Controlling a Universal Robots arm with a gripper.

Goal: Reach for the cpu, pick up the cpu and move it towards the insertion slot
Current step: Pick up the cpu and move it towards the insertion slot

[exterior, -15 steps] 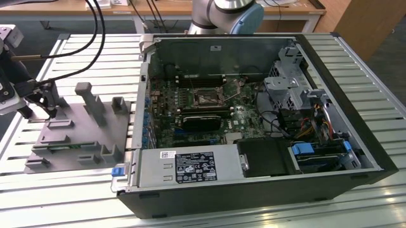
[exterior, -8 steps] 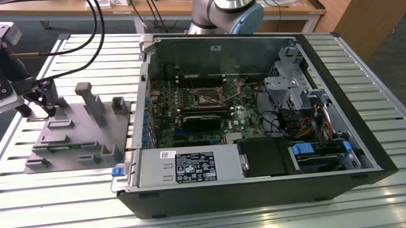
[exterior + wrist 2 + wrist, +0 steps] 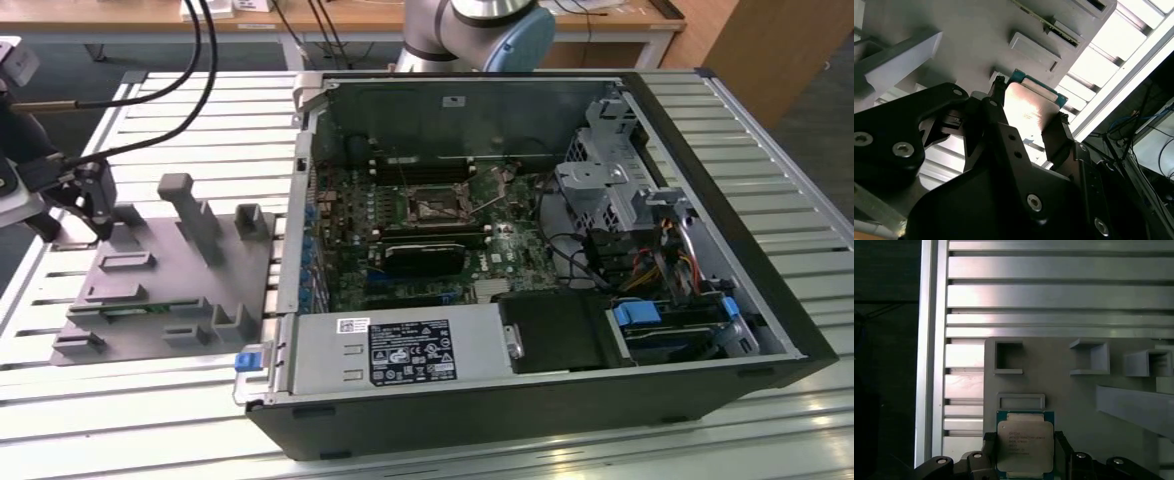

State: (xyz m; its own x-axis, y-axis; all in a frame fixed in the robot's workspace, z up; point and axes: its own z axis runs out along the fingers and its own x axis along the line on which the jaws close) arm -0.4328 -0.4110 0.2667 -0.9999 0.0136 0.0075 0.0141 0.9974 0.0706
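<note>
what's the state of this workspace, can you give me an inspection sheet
surface: slatted metal table under everything
job's things: cpu between the claw's fingers, over the grey fixture; slot inside the open case, well apart from the cpu
clutter: a green memory stick in the grey fixture
claw: claw looks shut on two opposite edges of the cpu, at the exterior view's left
cables: black cables run down towards the claw; coloured wires lie inside the case
surroundings: arm base behind the case; wooden desks beyond it
</note>
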